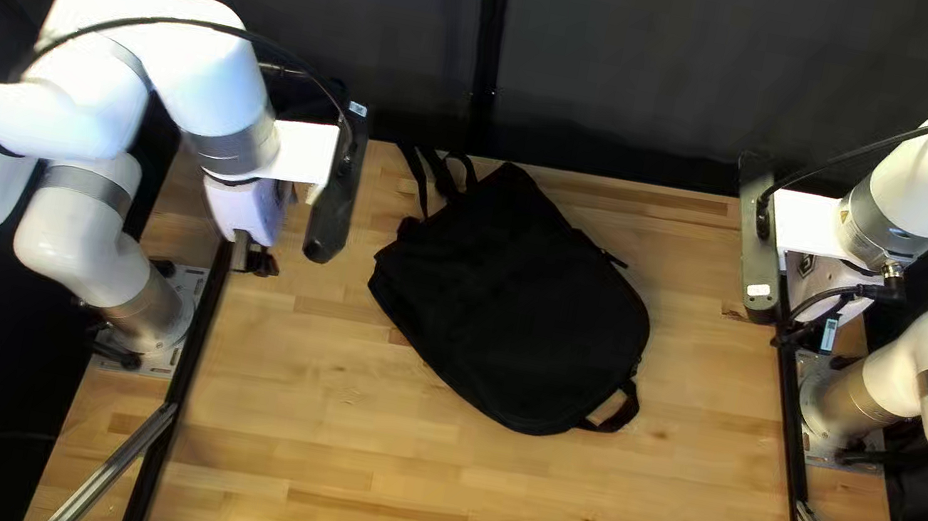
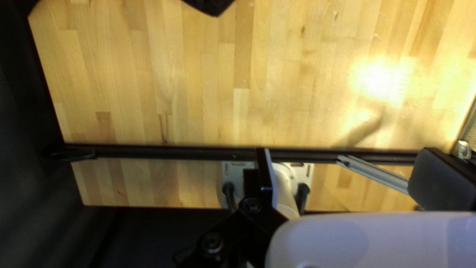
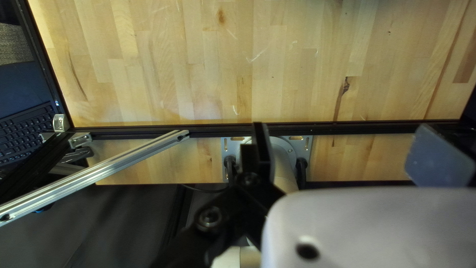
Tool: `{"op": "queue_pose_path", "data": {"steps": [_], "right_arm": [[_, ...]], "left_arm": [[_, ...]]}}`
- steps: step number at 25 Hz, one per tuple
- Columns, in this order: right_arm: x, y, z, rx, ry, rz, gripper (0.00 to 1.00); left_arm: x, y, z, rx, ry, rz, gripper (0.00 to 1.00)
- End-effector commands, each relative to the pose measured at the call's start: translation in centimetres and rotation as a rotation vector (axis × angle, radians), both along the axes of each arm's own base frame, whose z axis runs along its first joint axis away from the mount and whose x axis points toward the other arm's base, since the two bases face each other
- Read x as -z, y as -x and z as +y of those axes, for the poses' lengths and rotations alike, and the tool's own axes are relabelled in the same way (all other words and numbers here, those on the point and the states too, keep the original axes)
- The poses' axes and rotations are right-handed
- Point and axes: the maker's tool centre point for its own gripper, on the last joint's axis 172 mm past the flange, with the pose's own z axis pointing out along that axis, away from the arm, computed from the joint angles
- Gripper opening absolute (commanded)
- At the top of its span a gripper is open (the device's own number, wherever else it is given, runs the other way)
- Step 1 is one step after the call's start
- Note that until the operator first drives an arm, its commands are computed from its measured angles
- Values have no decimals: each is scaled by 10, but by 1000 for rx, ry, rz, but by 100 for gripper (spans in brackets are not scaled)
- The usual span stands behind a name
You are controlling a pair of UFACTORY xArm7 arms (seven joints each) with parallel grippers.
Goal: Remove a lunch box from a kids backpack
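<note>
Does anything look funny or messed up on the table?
Nothing looks spilled or broken. The black backpack lies slanted across the wooden table instead of lined up with its edges. Its straps flop out toward the far edge, so it looks a bit untidy, but that's normal for a bag.

left pincer (image 1: 258, 261), right pincer (image 1: 789, 335) seemingly open
</note>
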Motion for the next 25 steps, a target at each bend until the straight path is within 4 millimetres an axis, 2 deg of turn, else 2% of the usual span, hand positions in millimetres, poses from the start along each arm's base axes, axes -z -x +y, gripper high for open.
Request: {"op": "queue_pose_path", "data": {"steps": [1,6,9,12,19,25], "right_arm": [[0,0,0,0,0,0,100],[0,0,0,0,0,0,100],[0,0,0,0,0,0,100],[0,0,0,0,0,0,100],[0,0,0,0,0,0,100],[0,0,0,0,0,0,100]], "left_arm": [[59,-44,19,60,-129,-66,100],[97,-84,36,190,-273,-158,100],[111,-111,47,268,-338,-203,100],[118,-144,60,319,-373,-229,100],[126,-200,82,378,-378,-276,100],[126,-231,92,328,-336,-299,100]]}}
